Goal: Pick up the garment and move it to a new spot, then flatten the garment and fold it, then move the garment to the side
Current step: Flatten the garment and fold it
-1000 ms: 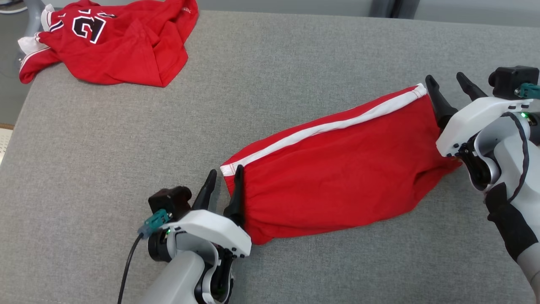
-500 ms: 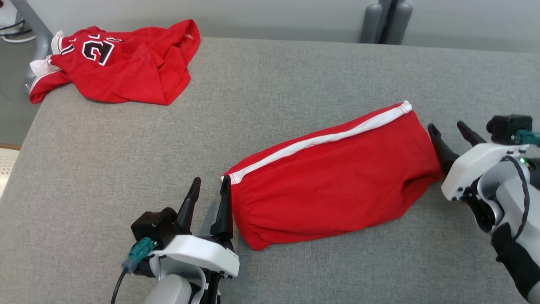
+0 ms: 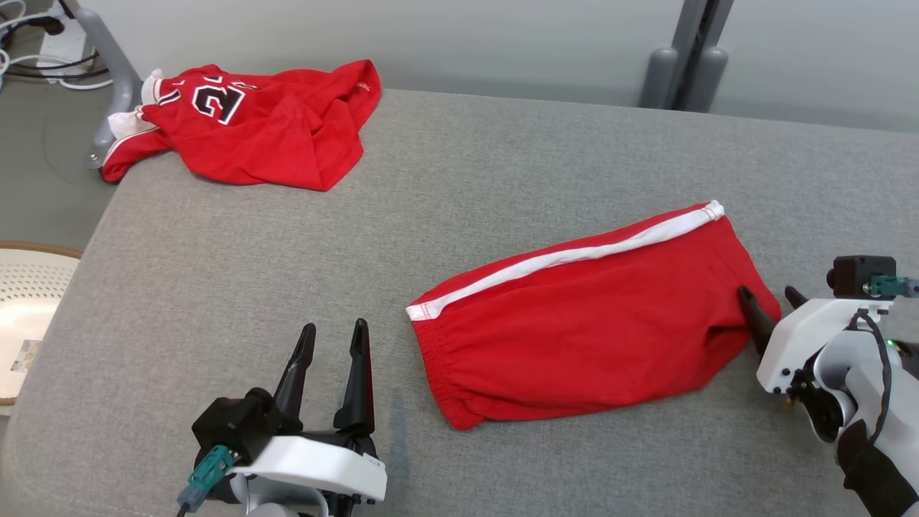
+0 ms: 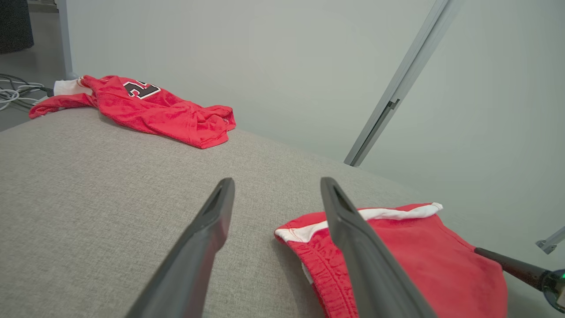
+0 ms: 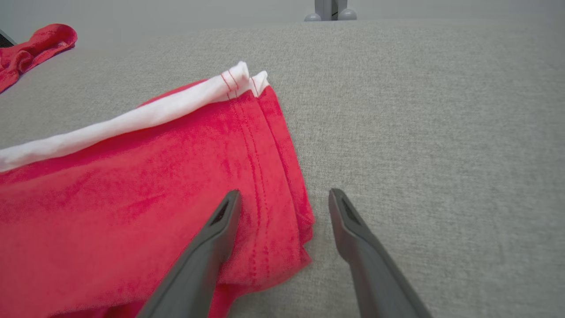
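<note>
The left claw (image 3: 334, 327) and right claw (image 3: 766, 291) stood apart, empty, at the folded garment's (image 3: 589, 330) ends; shifting it sideways likely needed matched pinches.

Black "2" on red jersey (image 3: 280, 140)

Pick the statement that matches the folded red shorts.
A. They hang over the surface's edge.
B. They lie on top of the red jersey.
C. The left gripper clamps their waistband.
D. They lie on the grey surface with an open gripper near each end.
D: the red shorts lie flat on the grey surface, with the left gripper open and apart from the waistband end, and the right gripper open at the other end.
</note>
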`<state>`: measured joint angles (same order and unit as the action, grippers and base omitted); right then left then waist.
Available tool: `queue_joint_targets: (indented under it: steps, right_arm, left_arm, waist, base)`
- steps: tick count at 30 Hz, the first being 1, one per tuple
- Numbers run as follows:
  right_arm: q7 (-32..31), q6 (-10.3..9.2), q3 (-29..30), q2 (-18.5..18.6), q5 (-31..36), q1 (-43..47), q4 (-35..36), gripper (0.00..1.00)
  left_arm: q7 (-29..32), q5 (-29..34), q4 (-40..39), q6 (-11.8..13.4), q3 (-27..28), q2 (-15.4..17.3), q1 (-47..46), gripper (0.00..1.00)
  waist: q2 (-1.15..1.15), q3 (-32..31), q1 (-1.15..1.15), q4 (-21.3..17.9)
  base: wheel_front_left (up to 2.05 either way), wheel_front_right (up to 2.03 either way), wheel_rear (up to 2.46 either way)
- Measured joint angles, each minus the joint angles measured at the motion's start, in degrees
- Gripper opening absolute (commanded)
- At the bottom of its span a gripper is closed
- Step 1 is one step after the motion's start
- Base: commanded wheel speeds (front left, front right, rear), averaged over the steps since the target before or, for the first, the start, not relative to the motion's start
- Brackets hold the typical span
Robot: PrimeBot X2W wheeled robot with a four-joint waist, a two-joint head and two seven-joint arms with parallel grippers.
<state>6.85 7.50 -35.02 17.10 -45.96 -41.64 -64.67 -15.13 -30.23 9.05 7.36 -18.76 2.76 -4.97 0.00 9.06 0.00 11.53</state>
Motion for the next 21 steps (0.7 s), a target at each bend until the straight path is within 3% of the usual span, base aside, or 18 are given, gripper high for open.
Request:
queue_joint_targets:
  steps: [7, 8, 9, 10, 14, 15, 16, 18, 21]
  right_arm:
    - [-2.0, -0.01, -0.4, -1.1, -1.1, 0.6, -3.3, 1.00]
    - [-2.2, -0.01, -0.3, -1.3, -1.5, 0.9, -3.4, 0.89]
    - [-2.3, 0.00, -0.3, -1.6, -2.0, 1.1, -3.6, 0.62]
    - [-2.7, -0.01, -0.1, -1.9, -2.4, 1.2, -3.7, 0.46]
    - [-2.8, -0.01, 0.7, -2.8, -4.5, 1.9, -3.6, 0.29]
    - [-2.5, -0.01, 1.0, -3.0, -4.9, 2.0, -3.6, 0.16]
    - [-1.9, -0.01, 1.2, -3.2, -5.3, 2.0, -3.6, 0.16]
    - [-0.7, 0.00, 1.6, -3.4, -5.8, 2.0, -4.0, 0.00]
    - [1.4, 0.00, 2.7, -3.9, -7.0, 2.0, -4.6, 0.00]
  left_arm:
    - [0.0, -0.1, -0.2, -0.3, 0.6, 0.0, 1.3, 1.00]
    - [0.0, -0.1, -0.2, -0.3, 0.6, 0.0, 1.3, 1.00]
    - [0.0, -0.1, -0.1, -0.3, 0.6, 0.0, 1.3, 1.00]
    - [0.0, -0.1, 0.0, -0.3, 0.6, 0.0, 1.3, 1.00]
    - [0.0, -0.2, 0.2, -0.4, 0.8, 0.0, 1.6, 1.00]
    - [0.0, -0.2, 0.2, -0.5, 0.9, 0.0, 1.6, 1.00]
    - [0.0, -0.1, 0.2, -0.5, 1.0, 0.0, 1.6, 1.00]
    - [0.0, 0.0, 0.3, -0.6, 1.2, 0.0, 1.6, 1.00]
    - [0.0, 0.4, 0.5, -0.8, 1.4, 0.0, 1.8, 1.00]
  waist:
    - [0.00, -0.9, 0.00, 1.2]
    - [0.00, -1.0, 0.00, 1.3]
    - [0.00, -1.1, 0.00, 1.3]
    - [0.00, -1.2, 0.00, 1.3]
    - [0.00, -1.5, 0.00, 1.3]
    - [0.00, -1.6, 0.00, 1.2]
    - [0.00, -1.6, 0.00, 1.2]
    - [0.00, -1.6, 0.00, 1.1]
    - [0.00, -1.8, 0.00, 1.0]
  base:
    - [0.00, 0.00, 0.00]
    - [0.00, 0.00, 0.00]
    - [0.00, 0.00, 0.00]
    - [0.00, 0.00, 0.00]
    - [0.00, 0.00, 0.00]
    - [0.00, 0.00, 0.00]
    - [0.00, 0.00, 0.00]
    - [0.00, 0.00, 0.00]
    - [0.00, 0.00, 0.00]
